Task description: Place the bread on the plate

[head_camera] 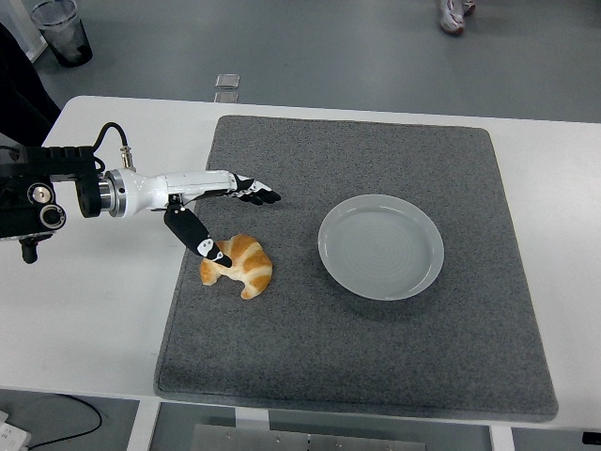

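The left hand (pixel 211 209) is held spread wide, grasping nothing; the bread (pixel 240 266) is seen just below it, beside the thumb tip.

Even, bright overhead light fills my view, sharp throughout. The plate (pixel 380 246) shows a soft sheen, no hard glare. Left of the plate, my left hand (pixel 202 202) and the bread (pixel 240 266) cast only faint, short shadows on the mat (pixel 376 357).
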`<control>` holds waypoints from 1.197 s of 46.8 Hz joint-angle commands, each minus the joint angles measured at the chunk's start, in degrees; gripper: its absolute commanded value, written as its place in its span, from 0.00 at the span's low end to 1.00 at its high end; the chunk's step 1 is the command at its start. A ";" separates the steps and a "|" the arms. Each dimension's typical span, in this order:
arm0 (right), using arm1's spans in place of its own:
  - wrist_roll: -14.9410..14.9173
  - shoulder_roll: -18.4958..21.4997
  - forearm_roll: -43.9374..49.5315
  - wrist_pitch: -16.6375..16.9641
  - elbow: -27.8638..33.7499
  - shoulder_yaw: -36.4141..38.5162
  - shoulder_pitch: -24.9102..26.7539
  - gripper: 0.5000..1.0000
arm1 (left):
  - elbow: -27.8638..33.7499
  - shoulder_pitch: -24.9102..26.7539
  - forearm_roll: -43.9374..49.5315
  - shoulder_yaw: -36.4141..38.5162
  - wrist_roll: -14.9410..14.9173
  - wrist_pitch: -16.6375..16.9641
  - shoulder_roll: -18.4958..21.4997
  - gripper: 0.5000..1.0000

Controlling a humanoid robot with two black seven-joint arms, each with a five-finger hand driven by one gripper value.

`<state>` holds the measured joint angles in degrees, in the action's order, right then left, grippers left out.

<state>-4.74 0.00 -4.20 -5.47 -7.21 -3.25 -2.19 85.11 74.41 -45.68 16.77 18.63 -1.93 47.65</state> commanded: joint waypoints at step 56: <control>0.00 0.00 -0.01 0.02 0.00 0.00 0.00 0.90 | -1.61 -6.64 -0.38 0.28 0.00 7.12 -3.79 1.00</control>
<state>-4.75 0.00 -4.20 -5.46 -7.21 -3.25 -2.19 84.15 68.14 -45.96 17.05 18.64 5.14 44.28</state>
